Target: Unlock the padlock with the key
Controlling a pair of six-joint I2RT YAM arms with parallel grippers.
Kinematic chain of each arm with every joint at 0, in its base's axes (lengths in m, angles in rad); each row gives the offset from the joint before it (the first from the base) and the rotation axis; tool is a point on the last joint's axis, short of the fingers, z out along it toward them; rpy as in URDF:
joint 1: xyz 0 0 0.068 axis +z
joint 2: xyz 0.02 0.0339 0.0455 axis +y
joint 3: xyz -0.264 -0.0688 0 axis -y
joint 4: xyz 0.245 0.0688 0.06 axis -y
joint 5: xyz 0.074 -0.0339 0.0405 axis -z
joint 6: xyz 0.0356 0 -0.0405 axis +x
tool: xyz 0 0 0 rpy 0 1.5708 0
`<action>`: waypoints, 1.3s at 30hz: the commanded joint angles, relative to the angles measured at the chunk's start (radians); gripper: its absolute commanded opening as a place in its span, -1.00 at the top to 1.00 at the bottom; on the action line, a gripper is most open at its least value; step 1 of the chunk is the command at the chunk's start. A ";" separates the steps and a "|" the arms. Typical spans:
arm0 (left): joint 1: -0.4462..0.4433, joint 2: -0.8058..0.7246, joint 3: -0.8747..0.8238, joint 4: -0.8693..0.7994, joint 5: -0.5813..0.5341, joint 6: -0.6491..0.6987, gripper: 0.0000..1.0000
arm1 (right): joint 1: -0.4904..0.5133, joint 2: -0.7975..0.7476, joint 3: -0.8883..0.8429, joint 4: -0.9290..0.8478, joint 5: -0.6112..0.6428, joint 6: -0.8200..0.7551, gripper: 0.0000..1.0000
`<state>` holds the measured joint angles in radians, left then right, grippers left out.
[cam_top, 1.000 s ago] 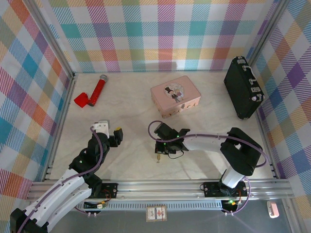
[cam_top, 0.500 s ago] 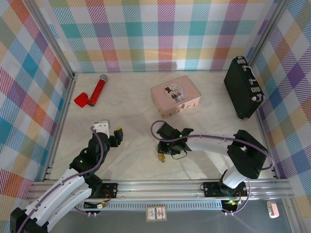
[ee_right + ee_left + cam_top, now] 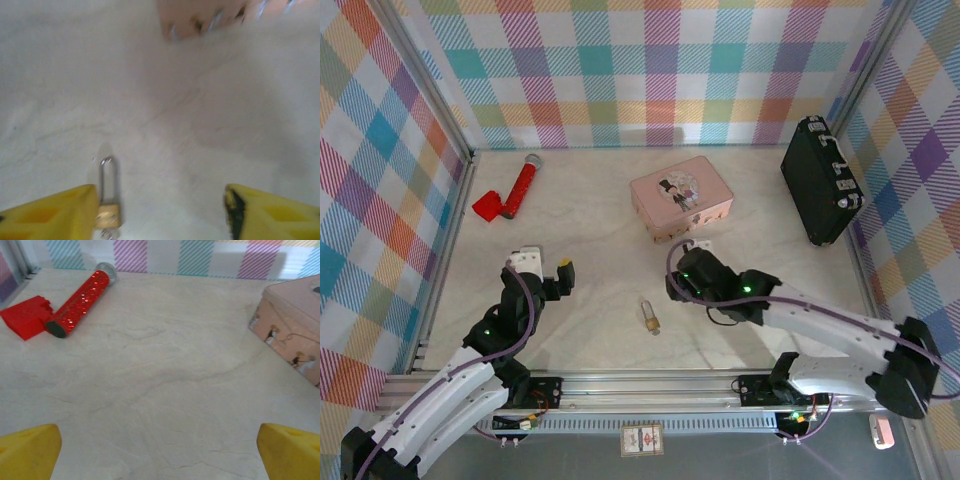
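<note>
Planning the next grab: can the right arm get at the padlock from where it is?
Probably yes. The padlock lies by itself on the table, close to the open right pincer, and nothing stands between them.

Left gripper (image 3: 159,452) hangs well above the table, jaws wide apart; right gripper (image 3: 160,212) reaches forward-left, jaws likewise spread.

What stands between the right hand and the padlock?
Nothing visible does. The padlock lies on the bare table, close beside the open right hand, with only table surface between them.
</note>
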<state>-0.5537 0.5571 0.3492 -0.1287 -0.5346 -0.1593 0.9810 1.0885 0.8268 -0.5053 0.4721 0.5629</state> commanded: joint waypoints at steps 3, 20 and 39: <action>0.009 0.028 0.069 0.043 -0.212 0.021 -1.00 | -0.013 -0.155 -0.137 0.240 0.323 -0.417 -0.87; 0.104 0.236 -0.084 0.524 -0.254 0.306 -0.99 | -0.379 -0.284 -0.408 0.493 0.336 -0.358 -0.98; 0.319 0.827 0.005 0.896 0.337 0.381 -0.99 | -0.410 -0.334 -0.460 0.548 0.348 -0.389 -0.98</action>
<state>-0.2569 1.3819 0.3115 0.7330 -0.2951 0.2111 0.5781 0.7624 0.3737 -0.0135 0.8005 0.1925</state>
